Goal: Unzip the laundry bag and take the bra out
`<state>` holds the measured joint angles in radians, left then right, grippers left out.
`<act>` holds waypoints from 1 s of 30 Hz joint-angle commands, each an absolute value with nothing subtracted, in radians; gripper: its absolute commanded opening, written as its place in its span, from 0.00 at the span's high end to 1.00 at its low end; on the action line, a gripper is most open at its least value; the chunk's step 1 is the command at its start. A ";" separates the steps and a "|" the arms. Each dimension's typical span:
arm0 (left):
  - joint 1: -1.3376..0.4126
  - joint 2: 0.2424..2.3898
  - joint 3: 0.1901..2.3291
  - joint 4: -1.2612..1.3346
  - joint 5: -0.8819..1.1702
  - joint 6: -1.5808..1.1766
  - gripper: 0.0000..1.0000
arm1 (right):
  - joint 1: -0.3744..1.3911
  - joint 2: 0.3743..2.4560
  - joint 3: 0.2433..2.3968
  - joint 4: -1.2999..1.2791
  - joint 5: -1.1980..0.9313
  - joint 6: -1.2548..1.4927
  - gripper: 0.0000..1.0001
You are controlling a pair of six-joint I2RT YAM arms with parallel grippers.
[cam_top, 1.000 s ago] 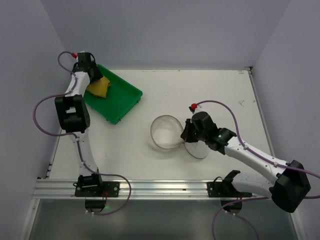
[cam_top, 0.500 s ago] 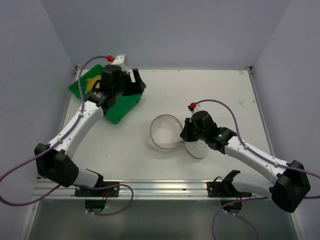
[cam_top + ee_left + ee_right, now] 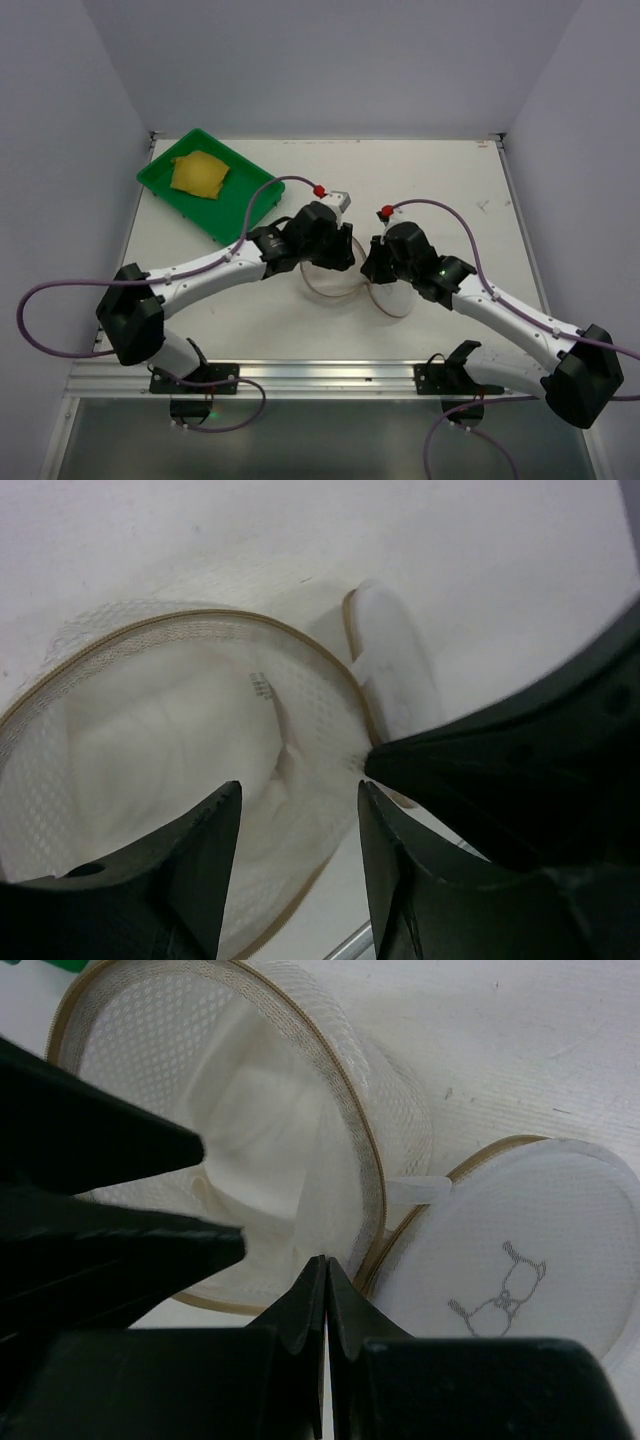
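Observation:
The laundry bag (image 3: 325,284) stands open at the table's middle, its white mesh inside empty in the left wrist view (image 3: 170,740). Its round lid (image 3: 396,298) with a small black mark (image 3: 505,1285) hangs aslant beside it. The bra (image 3: 200,173), mustard-yellow, lies in the green tray (image 3: 228,205) at the back left. My left gripper (image 3: 338,258) is open and empty, its jaws just over the bag's mouth (image 3: 295,825). My right gripper (image 3: 370,268) is shut on the bag's mesh wall next to the rim (image 3: 326,1265).
The two grippers are close together at the bag; the right one shows as a black mass (image 3: 520,770) in the left wrist view, and the left fingers (image 3: 110,1150) show in the right wrist view. Walls enclose the table on three sides.
The left arm has swung from the green tray to the bag, leaving the bra in the tray. The right gripper and the bag have not moved.

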<state>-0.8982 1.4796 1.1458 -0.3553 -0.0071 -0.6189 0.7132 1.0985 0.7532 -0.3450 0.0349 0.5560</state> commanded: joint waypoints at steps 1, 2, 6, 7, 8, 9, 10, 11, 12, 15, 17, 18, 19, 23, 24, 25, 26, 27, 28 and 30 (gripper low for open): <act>-0.913 1.587 1.137 -0.322 -0.135 -0.661 0.47 | 0.712 1.052 0.735 -0.334 0.040 0.560 1.00; -0.913 1.610 1.147 -0.336 -0.170 -0.666 0.47 | 0.712 1.048 0.730 -0.337 0.038 0.561 1.00; -0.908 1.760 1.196 -0.354 -0.285 -0.689 0.28 | 0.713 1.022 0.703 -0.336 0.040 0.575 1.00; -0.908 1.782 1.197 -0.354 -0.297 -0.689 0.25 | 0.713 1.022 0.703 -0.336 0.040 0.575 1.00; -0.908 1.805 1.209 -0.380 -0.307 -0.696 0.22 | 0.713 1.016 0.700 -0.336 0.038 0.578 1.00; -0.908 1.825 1.225 -0.391 -0.311 -0.699 0.20 | 0.713 1.012 0.695 -0.334 0.037 0.577 1.00; -0.910 1.859 1.229 -0.396 -0.310 -0.704 0.15 | 0.713 1.012 0.693 -0.333 0.035 0.578 1.00; -0.910 1.874 1.227 -0.396 -0.307 -0.716 0.13 | 0.712 1.012 0.690 -0.331 0.034 0.580 1.00; -0.910 1.888 1.223 -0.396 -0.304 -0.721 0.12 | 0.713 1.011 0.687 -0.327 0.032 0.581 1.00; -0.916 1.946 1.209 -0.391 -0.284 -0.732 0.14 | 0.713 1.020 0.681 -0.311 0.021 0.581 1.00; -0.919 1.976 1.195 -0.373 -0.259 -0.745 0.30 | 0.713 1.029 0.681 -0.308 0.017 0.580 1.00; -0.920 1.976 1.174 -0.359 -0.250 -0.747 0.36 | 0.713 1.037 0.681 -0.304 0.015 0.580 1.00; -0.922 1.968 1.164 -0.348 -0.235 -0.756 0.51 | 0.712 1.042 0.680 -0.302 0.014 0.577 1.00; -0.925 1.893 1.137 -0.331 -0.233 -0.758 0.99 | 0.713 1.052 0.677 -0.301 0.024 0.575 1.00; -0.925 1.869 1.132 -0.331 -0.233 -0.758 1.00 | 0.712 1.054 0.678 -0.302 0.032 0.577 1.00; -0.923 1.809 1.128 -0.328 -0.224 -0.749 1.00 | 0.712 1.051 0.677 -0.302 0.041 0.574 1.00; -0.926 1.774 1.123 -0.318 -0.215 -0.741 1.00 | 0.712 1.052 0.675 -0.302 0.066 0.574 1.00; -0.927 1.737 1.111 -0.311 -0.201 -0.730 1.00 | 0.709 1.052 0.676 -0.311 0.077 0.574 1.00; -0.928 1.662 1.106 -0.304 -0.171 -0.703 1.00 | 0.706 1.055 0.678 -0.316 0.084 0.572 1.00; -0.931 1.586 1.086 -0.276 -0.134 -0.672 1.00 | 0.701 1.061 0.684 -0.328 0.107 0.571 1.00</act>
<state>-0.9199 1.7359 1.1030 -0.3054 -0.2020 -0.7177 0.7109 1.0492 0.6792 -0.3340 0.0532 0.5682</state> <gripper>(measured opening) 0.041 0.006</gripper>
